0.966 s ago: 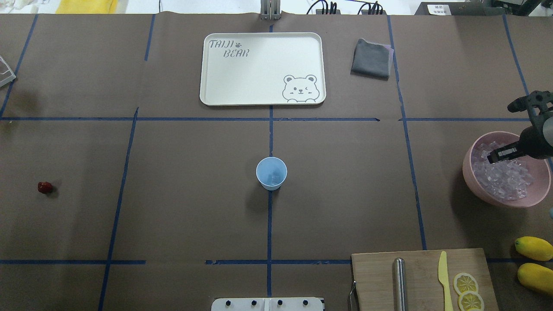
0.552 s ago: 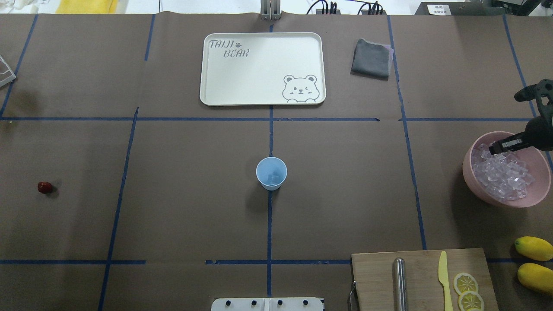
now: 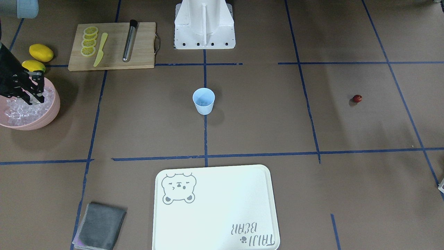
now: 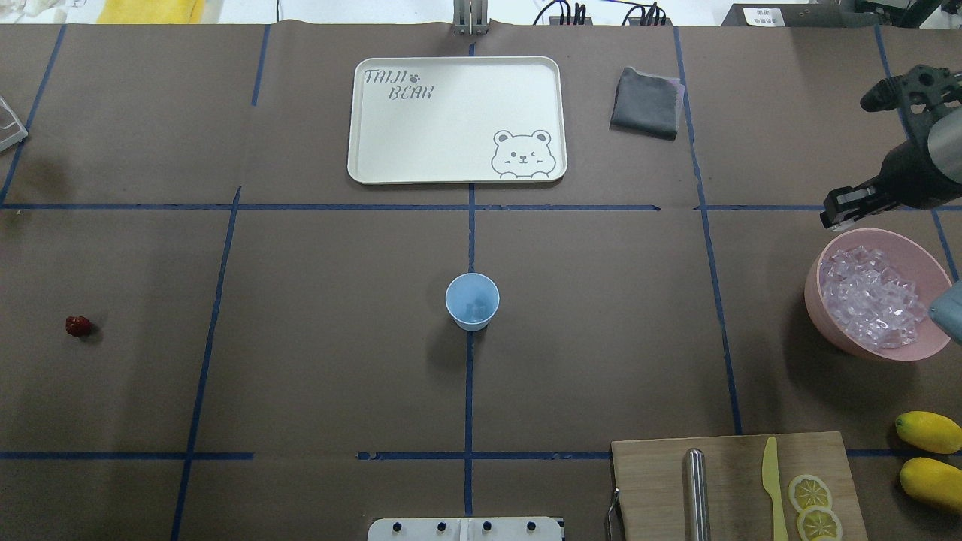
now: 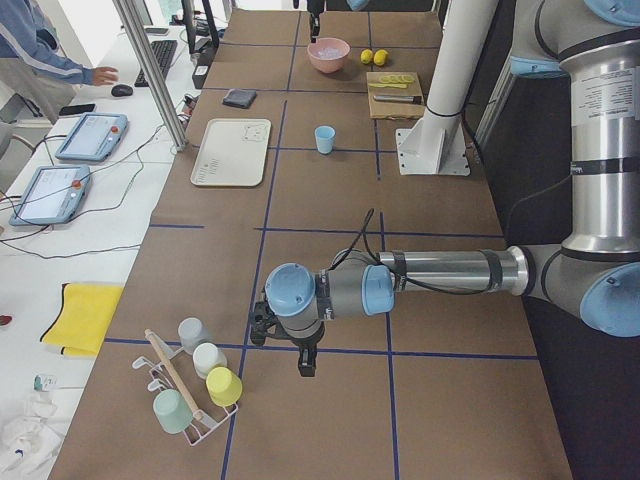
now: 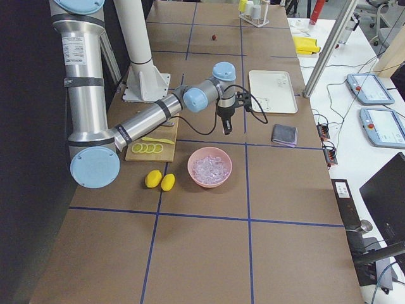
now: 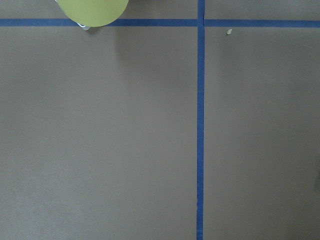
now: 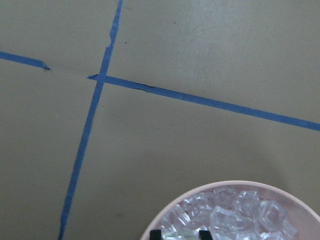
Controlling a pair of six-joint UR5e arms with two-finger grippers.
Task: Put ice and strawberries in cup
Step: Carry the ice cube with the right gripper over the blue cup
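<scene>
Claw of the right arm (image 4: 833, 214) is hovering at eleven o'clock of the round pink plastic bowl (image 4: 813, 297), clamping a small clear ice cube (image 8: 179, 236). Whether the left claw (image 5: 306, 370) is apart or together, I cannot tell.

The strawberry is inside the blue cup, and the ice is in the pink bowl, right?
No. The strawberry lies on the table, far from the blue cup, as the overhead view shows. The ice is in the pink bowl.

- Overhead and front-facing views face each other, sharing the cup (image 4: 472, 300) at centre.
- Side views look lengthwise.
- Wrist views: close, downward.
</scene>
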